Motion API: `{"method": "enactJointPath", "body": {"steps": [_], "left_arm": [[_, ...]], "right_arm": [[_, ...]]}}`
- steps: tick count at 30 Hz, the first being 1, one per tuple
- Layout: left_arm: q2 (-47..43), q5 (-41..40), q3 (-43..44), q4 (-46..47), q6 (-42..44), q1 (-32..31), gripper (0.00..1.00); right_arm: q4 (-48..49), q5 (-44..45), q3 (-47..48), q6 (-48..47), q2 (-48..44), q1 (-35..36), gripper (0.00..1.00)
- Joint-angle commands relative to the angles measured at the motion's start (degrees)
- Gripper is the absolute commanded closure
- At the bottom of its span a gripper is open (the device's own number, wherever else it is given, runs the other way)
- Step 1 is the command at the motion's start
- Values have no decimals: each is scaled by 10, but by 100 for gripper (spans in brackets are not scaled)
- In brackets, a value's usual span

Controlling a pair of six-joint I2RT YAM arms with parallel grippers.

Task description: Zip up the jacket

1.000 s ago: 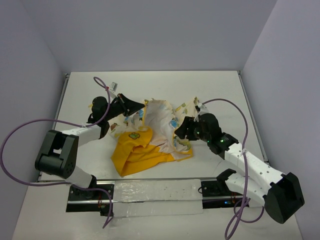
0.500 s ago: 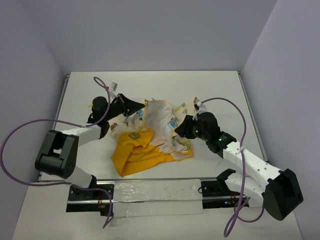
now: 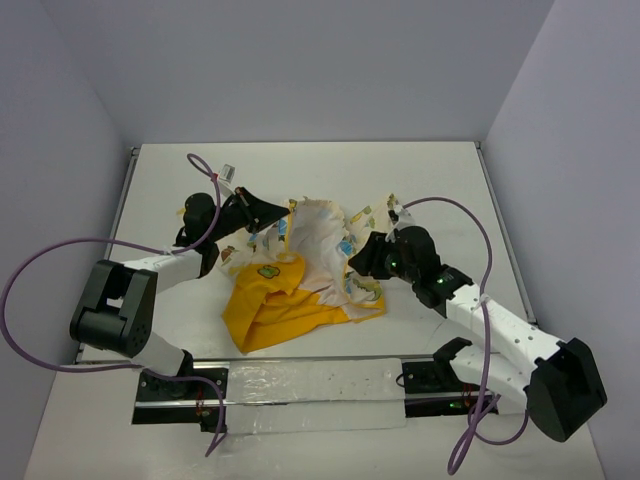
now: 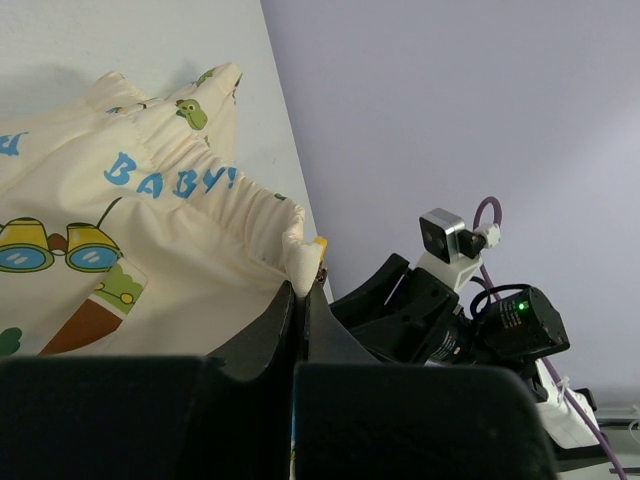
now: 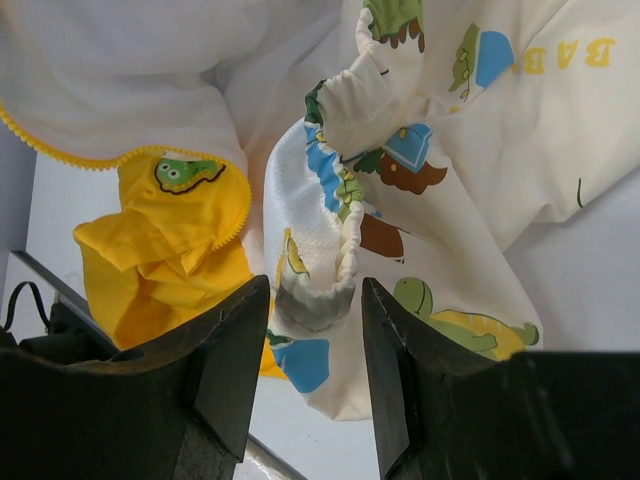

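The jacket [image 3: 310, 260] lies crumpled mid-table, cream printed fabric above, yellow-orange panels with a green patch [image 3: 268, 271] in front. My left gripper [image 3: 287, 209] is shut on a gathered cream corner of the jacket [image 4: 298, 262] at its far left edge. My right gripper [image 3: 356, 264] is open and hovers over the jacket's right side, its fingers [image 5: 232, 340] either side of a gathered cuff [image 5: 345, 255]. The yellow panel and green patch also show in the right wrist view [image 5: 180, 172]. The zipper's slider is hidden in the folds.
The white table [image 3: 440, 180] has walls at the back and both sides. A clear plastic strip [image 3: 310, 385] lies along the near edge between the arm bases. Purple cables [image 3: 40, 270] loop beside both arms.
My right gripper has crept slightly left and away over the jacket. The left arm and the jacket have not visibly moved.
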Motion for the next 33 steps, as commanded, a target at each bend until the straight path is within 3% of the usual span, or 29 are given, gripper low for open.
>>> {"method": "enactJointPath", "body": {"steps": [1, 17, 20, 25, 33], "left_arm": [[-6, 7, 6, 26, 5, 3, 100], [-5, 8, 6, 26, 5, 3, 100], [-8, 8, 6, 23, 8, 3, 100], [-7, 9, 6, 24, 8, 3, 100], [-13, 32, 7, 21, 22, 3, 100]], "right_arm": [[22, 1, -10, 8, -25, -2, 52], [46, -15, -24, 16, -12, -1, 54], [60, -22, -22, 16, -9, -2, 62], [60, -23, -17, 16, -16, -2, 99], [63, -50, 18, -31, -13, -2, 100]]}}
